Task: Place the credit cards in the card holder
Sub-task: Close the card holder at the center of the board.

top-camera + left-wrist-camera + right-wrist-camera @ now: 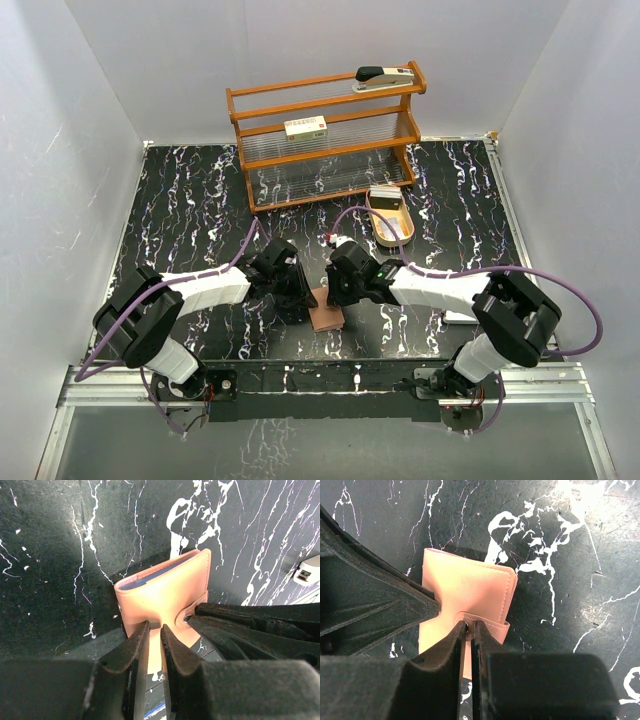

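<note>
1. The card holder lies flat on the counter, close to the near edge and about mid-width, between the two arms. It is folded over, with the closing tab wrapped across its face.
2. credit cards: a blue-grey edge shows in the holder's open end in the left wrist view, so at least one looks loaded. The count can't be told.
3. right end effector: fingers almost together, tips right at the tab's snap end. Whether it is pinching the tab or only pressing it can't be told.
4. left end effector: fingers a narrow slit apart, tips at the holder's edge just beside the tab. It looks like a hold-down, but an actual grip can't be confirmed.
5. Key relation: the tab runs sideways across the holder's face, from the right end effector's tips out to the holder's edge, where it wraps under. The snap sits directly at those tips, so the right arm owns the tab. The left is on the same face, just beside it.
6. Judgement: the step in hand is working the snap. Fastening after loading seems likelier than opening, but the frames don't settle it.
7. Risk: both sets of tips crowd one small face. A pull on the tab could drag the holder unless the left pins it.
</note>
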{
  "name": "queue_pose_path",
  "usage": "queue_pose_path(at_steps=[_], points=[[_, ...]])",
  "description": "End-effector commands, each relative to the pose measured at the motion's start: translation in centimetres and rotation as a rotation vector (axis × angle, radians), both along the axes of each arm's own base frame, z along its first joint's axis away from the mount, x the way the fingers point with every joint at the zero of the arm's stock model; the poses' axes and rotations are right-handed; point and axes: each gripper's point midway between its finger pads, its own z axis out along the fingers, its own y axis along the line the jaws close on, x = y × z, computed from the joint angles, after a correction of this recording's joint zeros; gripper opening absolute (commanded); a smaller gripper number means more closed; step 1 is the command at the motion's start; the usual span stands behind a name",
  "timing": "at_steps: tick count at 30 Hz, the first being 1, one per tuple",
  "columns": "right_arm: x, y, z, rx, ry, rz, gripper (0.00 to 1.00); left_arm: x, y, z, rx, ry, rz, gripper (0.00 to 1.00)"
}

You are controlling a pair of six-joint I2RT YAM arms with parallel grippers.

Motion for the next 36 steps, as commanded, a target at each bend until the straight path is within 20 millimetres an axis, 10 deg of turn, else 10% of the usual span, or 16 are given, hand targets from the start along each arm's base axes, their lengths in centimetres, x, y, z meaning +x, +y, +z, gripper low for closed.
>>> queue_pose_path(at_steps=[1,19,36], points=[[-2.1,-3.6,-2.9,-0.157,0.068,-0.022,0.06,-0.7,1.1,-0.9,0.059,0.022,0.01,0.15],[-3.3,-6.6,-4.4,-0.23,0.08,-0.098,0.03,-0.5,2.0,-1.4,0.116,0.016,0.022,0.16],[-1.3,0.3,-0.3,-0.001,0.036,0.027,0.06,-0.6,1.4,-0.6,0.063,-0.001,0.013,0.16]])
